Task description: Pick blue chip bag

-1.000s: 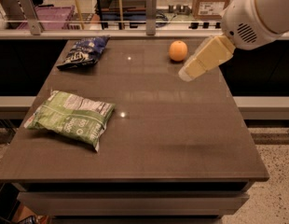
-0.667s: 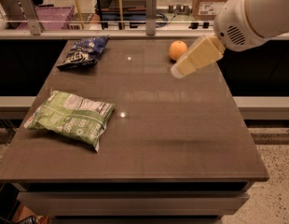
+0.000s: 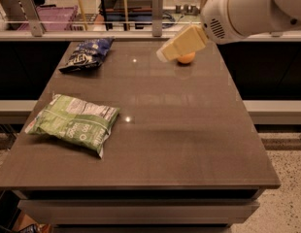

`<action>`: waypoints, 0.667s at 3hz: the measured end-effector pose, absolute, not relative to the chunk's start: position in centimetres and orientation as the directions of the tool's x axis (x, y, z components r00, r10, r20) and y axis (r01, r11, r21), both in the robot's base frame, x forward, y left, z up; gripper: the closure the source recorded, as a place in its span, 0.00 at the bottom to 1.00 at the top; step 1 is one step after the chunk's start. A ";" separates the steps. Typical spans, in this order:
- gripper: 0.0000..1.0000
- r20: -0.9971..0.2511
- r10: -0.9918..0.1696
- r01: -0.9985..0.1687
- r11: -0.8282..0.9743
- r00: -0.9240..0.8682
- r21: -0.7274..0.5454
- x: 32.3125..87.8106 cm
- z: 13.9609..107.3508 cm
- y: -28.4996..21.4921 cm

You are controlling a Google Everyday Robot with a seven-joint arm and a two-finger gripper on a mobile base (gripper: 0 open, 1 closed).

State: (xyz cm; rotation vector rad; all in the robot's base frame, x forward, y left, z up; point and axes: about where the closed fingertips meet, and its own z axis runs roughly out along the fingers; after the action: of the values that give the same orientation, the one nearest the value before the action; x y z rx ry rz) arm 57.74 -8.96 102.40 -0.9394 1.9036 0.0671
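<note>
The blue chip bag (image 3: 88,54) is a small crinkled dark-blue foil bag with white and black markings. It lies at the far left corner of the brown table (image 3: 189,140). My gripper (image 3: 166,54) is the cream-coloured tip of the white arm (image 3: 247,8) that comes in from the upper right. It hovers above the far middle of the table, well to the right of the blue bag and apart from it.
A larger light-green chip bag (image 3: 75,123) lies at the table's left side, nearer the front. An orange (image 3: 187,58) sits at the far edge, partly behind my gripper. A railing and shelves stand behind the table.
My gripper and arm have moved left along the table's far side, from right of the orange to in front of it, closer to the blue bag. The camera view has not shifted.
</note>
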 end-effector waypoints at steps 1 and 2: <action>0.00 -0.817 -0.543 -0.655 0.691 -0.192 -0.306 60.7 102.5 -6.8; 0.00 -0.837 -0.521 -0.691 0.667 -0.167 -0.277 63.7 102.1 -5.0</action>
State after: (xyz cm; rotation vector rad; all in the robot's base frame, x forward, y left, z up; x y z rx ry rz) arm 63.71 -4.95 102.10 -0.9624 1.8303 0.2024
